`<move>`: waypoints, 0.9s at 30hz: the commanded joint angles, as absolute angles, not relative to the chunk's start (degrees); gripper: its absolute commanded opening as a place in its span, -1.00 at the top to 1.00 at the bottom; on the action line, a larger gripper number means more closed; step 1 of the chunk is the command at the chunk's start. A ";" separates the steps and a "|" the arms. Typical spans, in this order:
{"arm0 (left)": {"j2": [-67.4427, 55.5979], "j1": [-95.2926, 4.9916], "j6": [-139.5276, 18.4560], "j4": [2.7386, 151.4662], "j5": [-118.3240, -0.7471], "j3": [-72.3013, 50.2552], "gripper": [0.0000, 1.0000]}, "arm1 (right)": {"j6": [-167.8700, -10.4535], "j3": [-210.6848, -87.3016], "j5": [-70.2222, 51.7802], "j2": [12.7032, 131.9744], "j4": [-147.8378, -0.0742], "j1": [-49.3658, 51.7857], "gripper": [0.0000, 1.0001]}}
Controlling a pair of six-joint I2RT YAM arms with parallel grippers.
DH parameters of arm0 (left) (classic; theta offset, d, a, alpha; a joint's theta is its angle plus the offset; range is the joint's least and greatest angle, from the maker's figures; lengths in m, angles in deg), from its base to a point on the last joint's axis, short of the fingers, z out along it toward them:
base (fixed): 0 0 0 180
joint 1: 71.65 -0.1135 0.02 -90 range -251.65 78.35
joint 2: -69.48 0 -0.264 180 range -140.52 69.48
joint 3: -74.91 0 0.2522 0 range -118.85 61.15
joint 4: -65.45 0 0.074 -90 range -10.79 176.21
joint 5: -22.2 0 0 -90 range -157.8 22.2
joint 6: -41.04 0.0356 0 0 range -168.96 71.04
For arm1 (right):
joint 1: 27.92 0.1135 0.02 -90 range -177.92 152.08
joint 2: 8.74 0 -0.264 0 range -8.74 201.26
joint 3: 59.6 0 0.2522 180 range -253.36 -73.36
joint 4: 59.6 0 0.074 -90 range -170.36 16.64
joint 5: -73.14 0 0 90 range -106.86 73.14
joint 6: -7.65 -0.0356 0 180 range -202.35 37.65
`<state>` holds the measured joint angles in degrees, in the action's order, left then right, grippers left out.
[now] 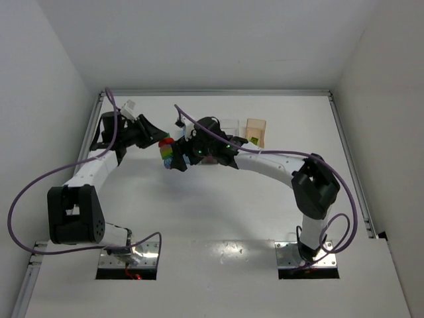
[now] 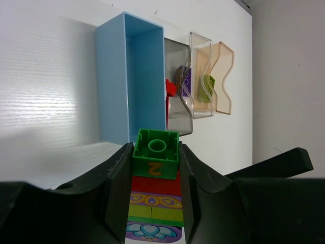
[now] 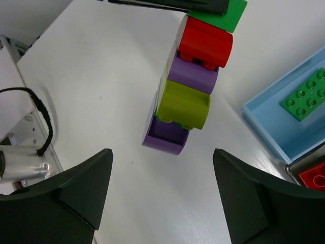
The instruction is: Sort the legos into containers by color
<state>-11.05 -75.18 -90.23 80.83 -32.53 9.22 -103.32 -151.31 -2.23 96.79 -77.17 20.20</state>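
A joined stack of legos (image 2: 154, 188), green on top, then red, purple, lime and purple, is held above the table with my left gripper (image 2: 155, 150) shut on it. In the top view the stack (image 1: 167, 154) hangs between both arms. My right gripper (image 3: 162, 198) is open just short of the stack's purple end (image 3: 167, 137), with nothing between its fingers. The four containers stand in a row: blue bin (image 2: 114, 76), grey bin (image 2: 179, 119), clear bin (image 2: 199, 46), orange bin (image 2: 226, 71). A green lego (image 3: 303, 101) lies in the blue bin (image 3: 264, 127).
A red lego (image 2: 170, 87) lies in the grey bin and a lime one (image 2: 205, 89) towards the orange bin. In the top view my right arm (image 1: 278, 162) covers most of the bins; the orange bin (image 1: 256, 131) shows behind it. Walls close the table's back and sides.
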 commanded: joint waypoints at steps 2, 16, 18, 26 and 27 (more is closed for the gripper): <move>-8.48 -76.74 -92.98 78.42 -31.41 8.94 0.94 | -103.53 -154.31 -7.62 98.13 -75.73 21.65 -0.62; -7.24 -77.80 -96.94 73.84 -29.04 13.15 1.00 | -108.27 -159.92 -8.69 103.67 -74.68 22.18 -0.62; -6.64 -77.80 -96.94 73.14 -29.04 13.94 1.00 | -108.27 -160.45 -8.16 104.29 -74.16 22.70 -0.57; -6.10 -79.38 -99.14 70.60 -27.89 15.18 1.00 | -108.27 -160.98 -7.02 105.96 -74.15 23.24 0.03; -6.10 -79.38 -99.66 70.59 -27.89 15.79 1.00 | -108.27 -160.99 -7.02 106.56 -74.76 23.24 0.03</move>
<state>-8.29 -78.04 -96.88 74.71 -29.71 14.95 -107.71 -158.22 -7.54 106.17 -76.39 22.54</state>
